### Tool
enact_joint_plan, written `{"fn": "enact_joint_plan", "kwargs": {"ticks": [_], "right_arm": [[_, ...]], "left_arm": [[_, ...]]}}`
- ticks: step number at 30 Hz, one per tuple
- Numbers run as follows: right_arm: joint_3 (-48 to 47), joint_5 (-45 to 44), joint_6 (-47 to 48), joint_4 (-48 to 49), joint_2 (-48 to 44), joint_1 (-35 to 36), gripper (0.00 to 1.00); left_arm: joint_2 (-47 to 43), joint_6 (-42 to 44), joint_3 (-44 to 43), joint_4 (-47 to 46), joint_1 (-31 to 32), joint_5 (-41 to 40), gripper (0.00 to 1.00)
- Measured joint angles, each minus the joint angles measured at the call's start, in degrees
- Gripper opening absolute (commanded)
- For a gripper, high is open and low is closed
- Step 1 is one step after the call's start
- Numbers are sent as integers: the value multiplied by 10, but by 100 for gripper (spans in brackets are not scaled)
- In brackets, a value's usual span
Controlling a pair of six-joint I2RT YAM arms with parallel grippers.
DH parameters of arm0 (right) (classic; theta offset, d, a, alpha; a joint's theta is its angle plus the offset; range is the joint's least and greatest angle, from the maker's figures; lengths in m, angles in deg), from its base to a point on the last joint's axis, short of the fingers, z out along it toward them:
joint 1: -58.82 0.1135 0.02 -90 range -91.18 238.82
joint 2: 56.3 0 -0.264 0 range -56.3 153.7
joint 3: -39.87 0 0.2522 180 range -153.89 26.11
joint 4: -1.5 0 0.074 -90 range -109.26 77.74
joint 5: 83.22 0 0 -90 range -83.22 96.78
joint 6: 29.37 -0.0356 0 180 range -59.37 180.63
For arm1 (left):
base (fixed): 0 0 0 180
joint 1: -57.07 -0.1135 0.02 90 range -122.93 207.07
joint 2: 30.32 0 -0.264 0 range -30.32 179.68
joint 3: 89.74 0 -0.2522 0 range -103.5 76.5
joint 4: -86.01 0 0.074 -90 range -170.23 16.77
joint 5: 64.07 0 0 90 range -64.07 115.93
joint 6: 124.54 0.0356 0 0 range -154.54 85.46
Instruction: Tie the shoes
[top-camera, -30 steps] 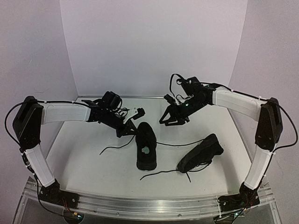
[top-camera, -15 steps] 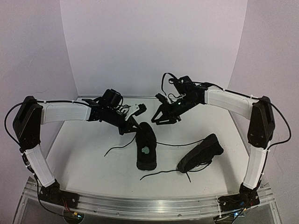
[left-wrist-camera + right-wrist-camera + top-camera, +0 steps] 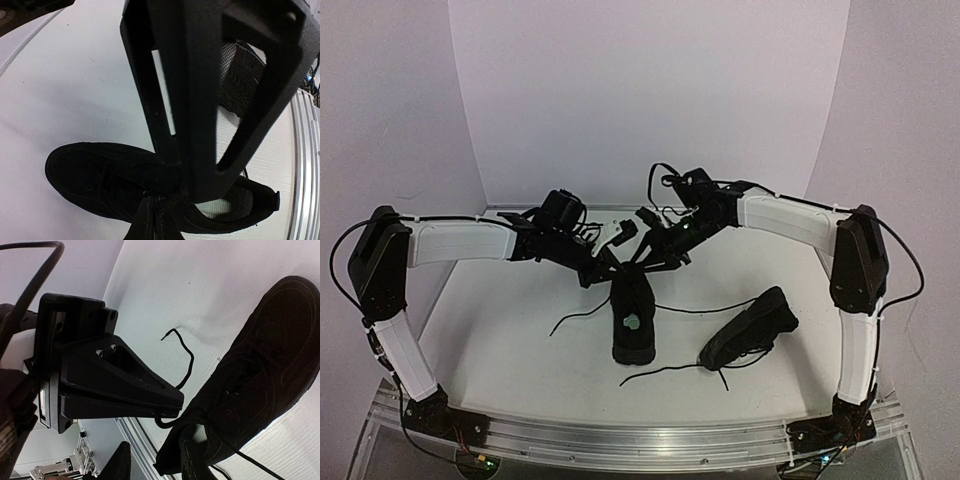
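One black shoe point(image 3: 638, 345) stands upright mid-table with a pale insole label point(image 3: 632, 322). It also shows in the left wrist view point(image 3: 85, 170) and the right wrist view point(image 3: 270, 355). The other shoe point(image 3: 755, 322) lies on its side to the right. My left gripper point(image 3: 600, 272) is shut on the upright shoe's left lace point(image 3: 187, 360), close to the eyelets; its closed tip point(image 3: 175, 402) shows a lace loop under it. My right gripper point(image 3: 650, 265) is open and empty, just above the same shoe, almost touching the left gripper.
The upright shoe's other lace point(image 3: 710, 307) runs right towards the tipped shoe, whose laces point(image 3: 660, 372) trail forward. A metal rail point(image 3: 640, 440) edges the table's near side. Pale walls close in the back and both sides.
My right gripper has swung left from beyond the shoe to right over its laces. The left gripper has edged right and up, dragging the lace's free end to the right.
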Motion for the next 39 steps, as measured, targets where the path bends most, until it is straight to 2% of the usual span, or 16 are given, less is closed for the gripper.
{"fn": "enact_joint_plan", "kwargs": {"ticks": [16,19,22,24,25,33,39], "right_arm": [[-13,5,-12,19,31,5,22],[-14,8,-13,23,31,6,19],[-14,12,-13,26,32,7,10],[-14,15,-13,27,34,7,1],[-14,16,-14,28,35,7,0],[-14,21,-14,28,39,7,0],[-14,21,-14,29,39,7,0]], "left_arm": [[3,0,-2,0,4,-4,1],[4,-1,-4,0,5,-4,1],[4,-1,-4,0,5,-6,1],[4,-1,-5,1,5,-9,3],[4,-1,-5,1,5,-10,5],[8,-3,-5,1,5,-18,26],[8,-2,-3,1,5,-20,28]]}}
